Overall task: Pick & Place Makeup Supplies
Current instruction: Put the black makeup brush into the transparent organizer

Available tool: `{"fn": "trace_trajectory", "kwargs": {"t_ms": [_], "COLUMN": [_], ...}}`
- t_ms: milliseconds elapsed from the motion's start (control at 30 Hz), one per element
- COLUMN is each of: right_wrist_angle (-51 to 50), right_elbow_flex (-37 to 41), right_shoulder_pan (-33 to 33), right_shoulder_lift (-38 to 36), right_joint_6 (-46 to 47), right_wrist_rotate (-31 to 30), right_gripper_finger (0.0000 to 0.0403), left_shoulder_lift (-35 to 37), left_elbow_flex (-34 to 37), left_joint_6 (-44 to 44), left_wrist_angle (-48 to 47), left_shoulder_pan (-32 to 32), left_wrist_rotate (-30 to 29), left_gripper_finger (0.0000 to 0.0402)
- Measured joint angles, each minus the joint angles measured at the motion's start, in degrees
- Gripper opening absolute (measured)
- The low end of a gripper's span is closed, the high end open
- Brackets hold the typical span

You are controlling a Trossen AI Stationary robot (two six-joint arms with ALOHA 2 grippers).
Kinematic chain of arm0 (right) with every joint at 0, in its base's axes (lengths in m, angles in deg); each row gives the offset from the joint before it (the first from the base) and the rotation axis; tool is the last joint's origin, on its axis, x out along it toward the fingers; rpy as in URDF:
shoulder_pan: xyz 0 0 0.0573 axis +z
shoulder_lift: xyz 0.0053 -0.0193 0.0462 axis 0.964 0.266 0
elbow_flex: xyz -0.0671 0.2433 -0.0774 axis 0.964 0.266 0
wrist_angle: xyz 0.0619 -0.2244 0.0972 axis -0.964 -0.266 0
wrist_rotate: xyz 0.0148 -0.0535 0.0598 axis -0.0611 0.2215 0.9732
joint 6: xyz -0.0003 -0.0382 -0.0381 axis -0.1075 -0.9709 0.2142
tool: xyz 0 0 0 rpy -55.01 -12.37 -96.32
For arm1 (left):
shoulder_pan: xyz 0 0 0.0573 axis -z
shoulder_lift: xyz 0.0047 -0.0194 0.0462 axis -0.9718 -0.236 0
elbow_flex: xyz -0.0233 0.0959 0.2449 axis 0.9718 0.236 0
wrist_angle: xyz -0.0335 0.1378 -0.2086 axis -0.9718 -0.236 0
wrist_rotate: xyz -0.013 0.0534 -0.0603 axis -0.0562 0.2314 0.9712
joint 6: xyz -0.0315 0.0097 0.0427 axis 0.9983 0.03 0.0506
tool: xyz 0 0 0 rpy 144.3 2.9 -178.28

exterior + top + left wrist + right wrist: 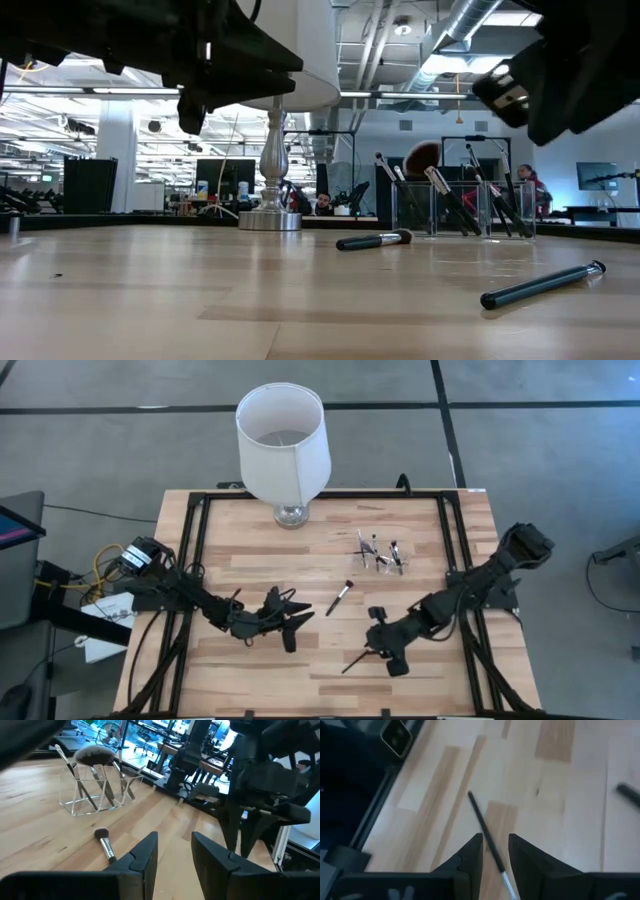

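A short dark makeup brush (340, 598) (375, 240) (105, 845) lies flat mid-table. A thin dark brush (355, 663) (545, 285) (482, 820) lies flat nearer the front edge. Several more brushes stand in a clear holder (382, 558) (450, 210) (95, 790) at the far right. My left gripper (298, 622) (175, 837) hovers open, pointing level toward the table's right, just left of the short brush. My right gripper (374, 651) (495, 837) hangs open above the thin brush's bristle end, slanting down, and the low view shows it clear of the brush.
A white lampshade on a glass base (283, 440) (270, 215) stands at the table's far edge, left of the holder. A black frame (190, 560) runs around the tabletop. Bare wood (260, 680) lies near the front edge.
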Motion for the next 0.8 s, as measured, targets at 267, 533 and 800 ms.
{"fn": "trace_trajectory", "kwargs": {"t_ms": [267, 533, 800], "right_wrist_angle": [7.88, 6.83, 11.63], "right_elbow_flex": [-0.02, 0.0, 0.07], "right_shoulder_pan": [-1.7, 0.72, 4.11], "right_shoulder_lift": [0.02, 0.5, 13.01], "right_joint_6": [-4.06, -3.7, -7.25], "right_wrist_rotate": [1.77, 1.41, -5.78], "right_gripper_finger": [0.0067, 0.0094, 0.0145], "left_shoulder_lift": [0.0, 0.0, 0.0], "left_elbow_flex": [0.0, 0.0, 0.02], "left_joint_6": [-0.02, -1.62, -1.64], "left_wrist_angle": [-0.02, -0.04, -0.02], "left_shoulder_pan": [0.23, 0.5, 0.3], "left_wrist_rotate": [0.04, 3.25, 3.21], "left_gripper_finger": [0.0115, 0.0115, 0.0115]}}
